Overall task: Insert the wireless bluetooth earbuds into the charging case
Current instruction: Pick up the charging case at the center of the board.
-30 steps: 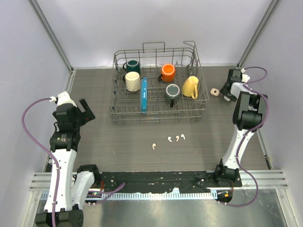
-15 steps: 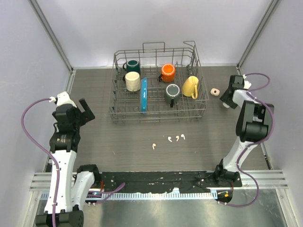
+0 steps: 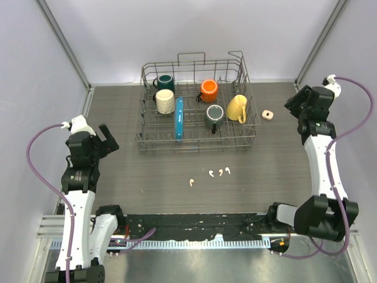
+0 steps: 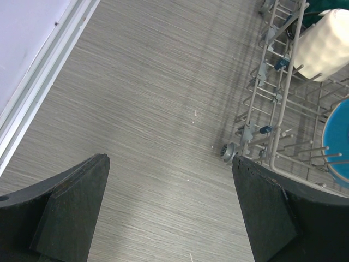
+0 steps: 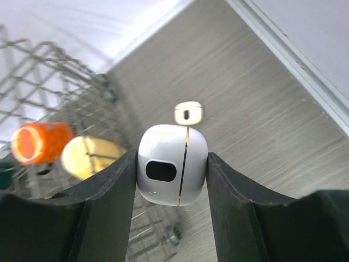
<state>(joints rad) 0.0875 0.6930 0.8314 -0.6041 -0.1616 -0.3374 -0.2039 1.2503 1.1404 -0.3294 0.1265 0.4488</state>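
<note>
your right gripper (image 5: 172, 164) grips the charging case (image 5: 173, 177) between its jaws; left gripper (image 4: 169, 159) stands wide, rack (image 4: 272, 109) beside one jaw.

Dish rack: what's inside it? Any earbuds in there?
The dish rack holds a teal mug, cream mug, orange mug, grey mug, yellow mug and an upright blue plate. The four earbuds lie on the table in front, none visible inside. The floor beneath the mugs is covered.

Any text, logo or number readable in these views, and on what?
No readable text anywhere.
The charging case in the right gripper shows only a dark oval and a gold seam, no lettering.
The orange mug and yellow mug show no print.
</note>
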